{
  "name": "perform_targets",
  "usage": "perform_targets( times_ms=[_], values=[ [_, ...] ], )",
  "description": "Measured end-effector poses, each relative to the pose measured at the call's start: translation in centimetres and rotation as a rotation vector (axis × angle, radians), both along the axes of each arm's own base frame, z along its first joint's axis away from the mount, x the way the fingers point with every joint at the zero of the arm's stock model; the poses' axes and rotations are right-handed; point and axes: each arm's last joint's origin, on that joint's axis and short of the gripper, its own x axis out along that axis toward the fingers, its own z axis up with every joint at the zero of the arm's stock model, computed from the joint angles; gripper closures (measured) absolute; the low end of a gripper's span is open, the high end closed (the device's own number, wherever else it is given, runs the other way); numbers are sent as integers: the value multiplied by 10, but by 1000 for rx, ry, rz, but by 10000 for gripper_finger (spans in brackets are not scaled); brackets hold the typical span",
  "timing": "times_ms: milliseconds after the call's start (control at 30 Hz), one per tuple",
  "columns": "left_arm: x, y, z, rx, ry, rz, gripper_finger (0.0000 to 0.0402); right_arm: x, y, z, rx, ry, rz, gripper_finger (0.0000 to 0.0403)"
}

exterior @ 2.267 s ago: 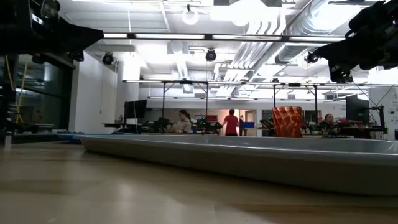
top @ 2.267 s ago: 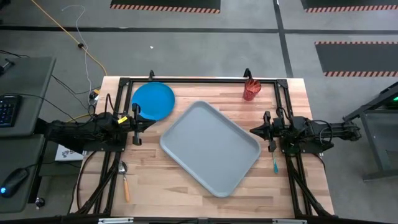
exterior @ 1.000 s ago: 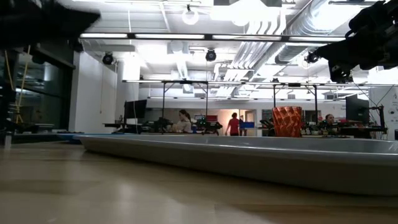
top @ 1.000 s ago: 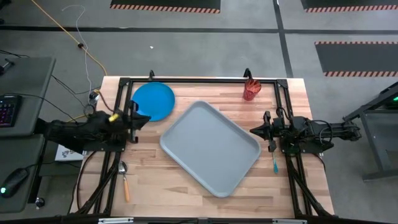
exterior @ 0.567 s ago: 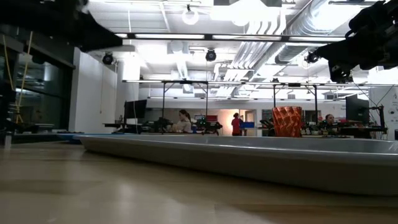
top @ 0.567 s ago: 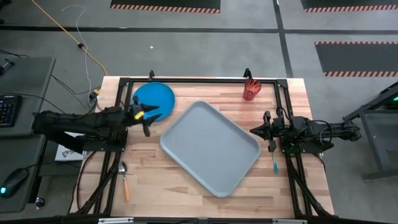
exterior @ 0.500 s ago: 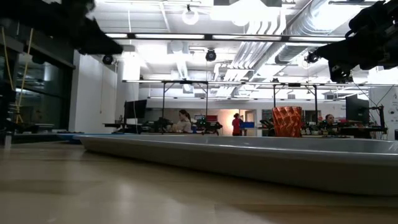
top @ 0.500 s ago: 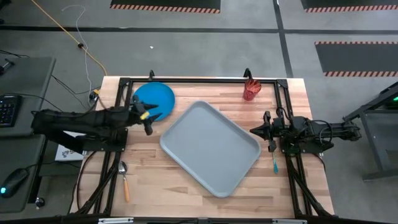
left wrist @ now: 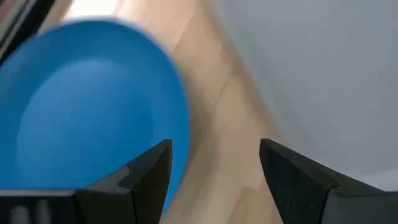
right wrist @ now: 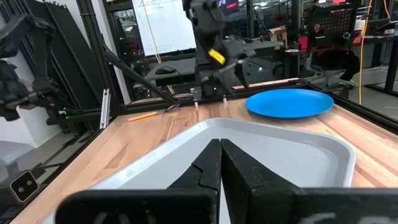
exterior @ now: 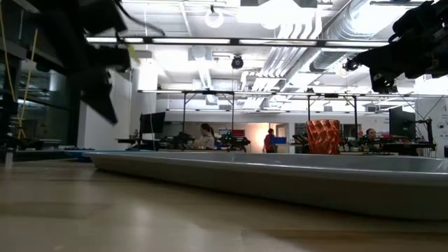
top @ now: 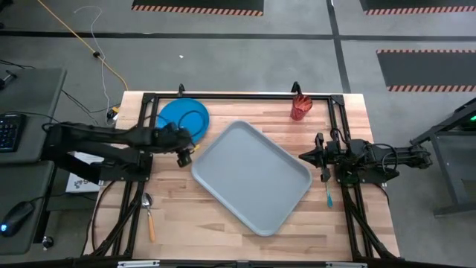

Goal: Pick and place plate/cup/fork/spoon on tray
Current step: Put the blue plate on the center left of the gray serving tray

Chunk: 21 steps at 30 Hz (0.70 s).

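Above round blue plate (top: 183, 117) edge | left pincer (top: 184, 152) spread wide | right pincer (top: 303, 156) pinched closed

Overhead, table-level, two wrist views (shared tray (top: 251, 176))

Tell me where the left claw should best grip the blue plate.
Probably the plate's rim on the side nearest the tray. It lies flat on the table, so only the thin edge offers a hold. The open left claw hangs over the bare wood beside that edge, so coming down from above looks best.
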Motion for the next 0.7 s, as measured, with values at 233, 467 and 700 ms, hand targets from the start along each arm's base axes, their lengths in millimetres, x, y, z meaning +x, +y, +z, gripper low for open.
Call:
perform_targets(
  times_ms=[233, 467, 700],
  values=[
    [6, 14, -19, -46, 110, 62, 168, 0, 0, 0, 0, 0, 0, 403],
    [10, 19, -30, -72, 171, 81, 169, 0, 0, 0, 0, 0, 0, 403],
    [15, 26, -49, -4, 276, 136, 168, 0, 0, 0, 0, 0, 0, 403]
  ],
)
